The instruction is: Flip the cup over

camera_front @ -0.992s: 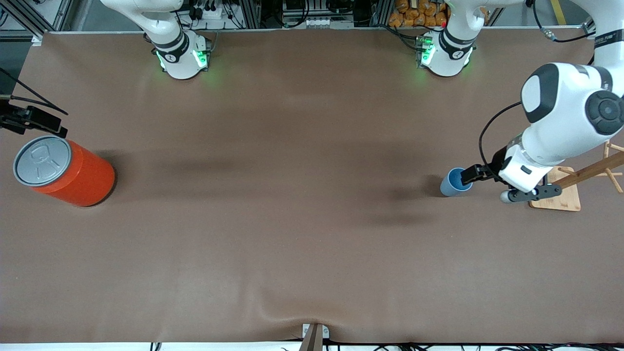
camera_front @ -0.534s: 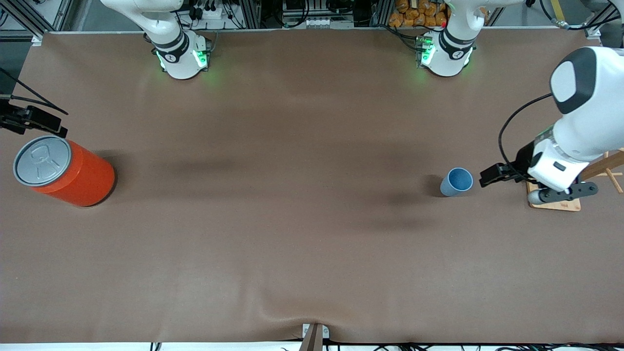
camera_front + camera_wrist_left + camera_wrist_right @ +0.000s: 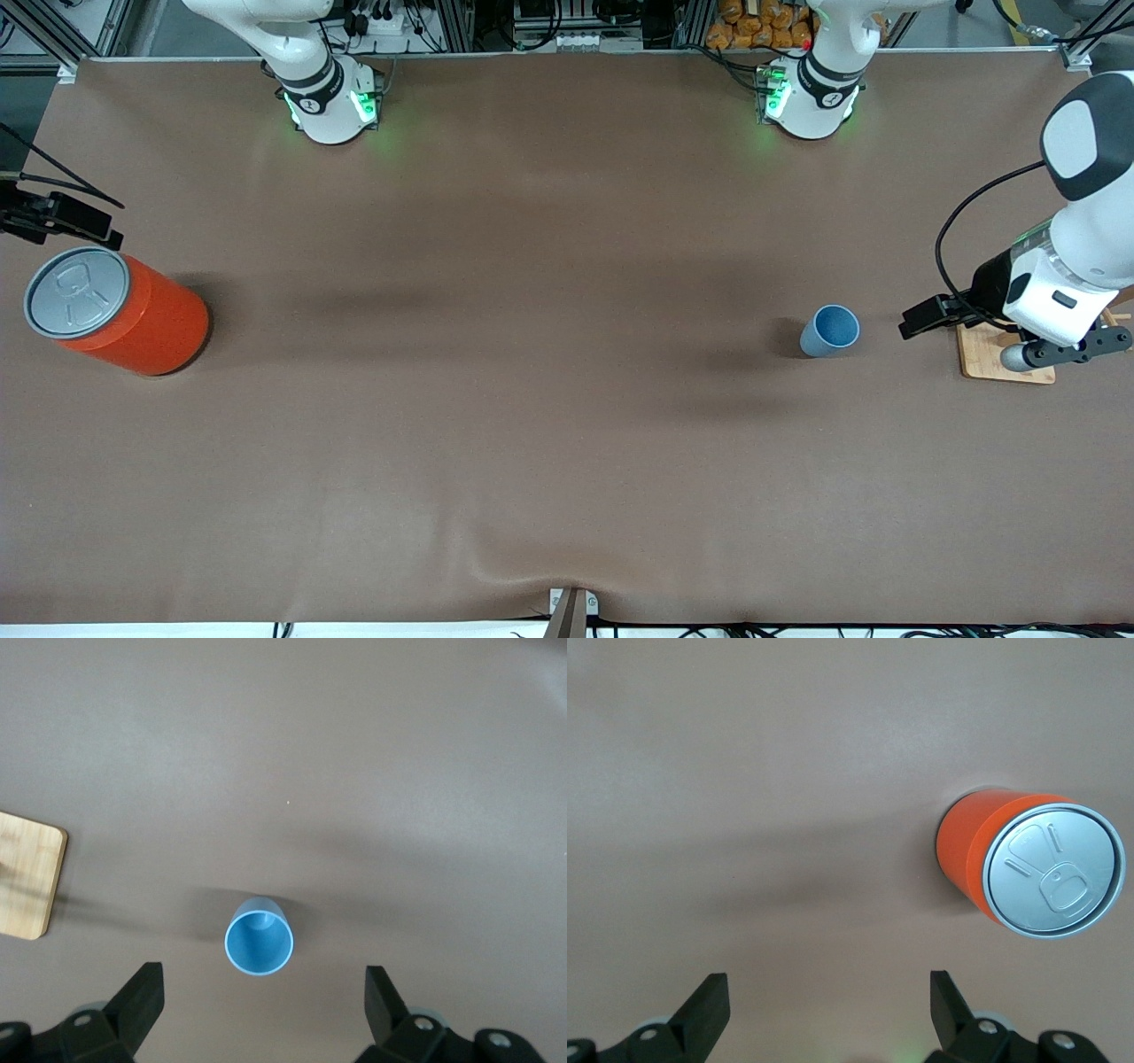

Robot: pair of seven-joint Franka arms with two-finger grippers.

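Left gripper (image 3: 921, 317) open high above upright cup (image 3: 829, 330), seemingly empty.

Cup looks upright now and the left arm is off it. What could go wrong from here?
The left gripper hangs open near the wooden stand; a sweep could bump its base. The cup stands free and light, so a returning finger could topple it. The right gripper waits open high above the orange can.
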